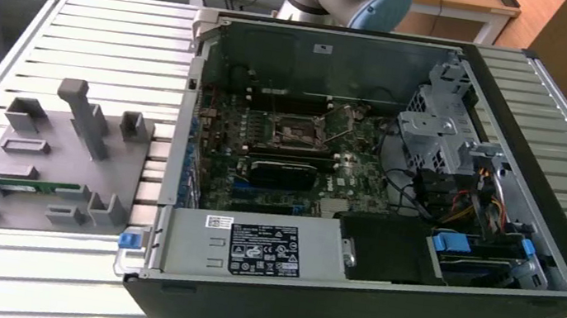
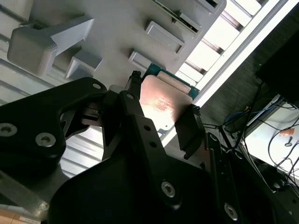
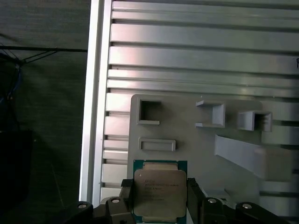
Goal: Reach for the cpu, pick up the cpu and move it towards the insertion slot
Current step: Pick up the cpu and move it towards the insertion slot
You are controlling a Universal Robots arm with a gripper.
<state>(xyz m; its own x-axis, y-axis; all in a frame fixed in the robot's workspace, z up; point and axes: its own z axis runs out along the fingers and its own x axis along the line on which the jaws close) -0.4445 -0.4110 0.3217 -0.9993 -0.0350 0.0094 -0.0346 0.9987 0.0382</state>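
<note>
Your hand is closed on the cpu — one of its fingers is pressed to each of two opposite edges, and the metal lid faces the camera in the first wrist view. The chip is held in the air off to one side of the grey holder plate, near an edge of the slatted table. It is clear of the plate. The insertion slot lies well apart from that plate, inside the open computer case in the exterior view.

Treat the cpu as light, stiff and fragile. Its smooth lid and thin green board give the hand little to bite on, so it is likely to slip or tilt in a loose grip — yet hard squeezing risks the board's edge. The edges are the right place to hold it; the underside, with its contacts, is best left untouched.
</note>
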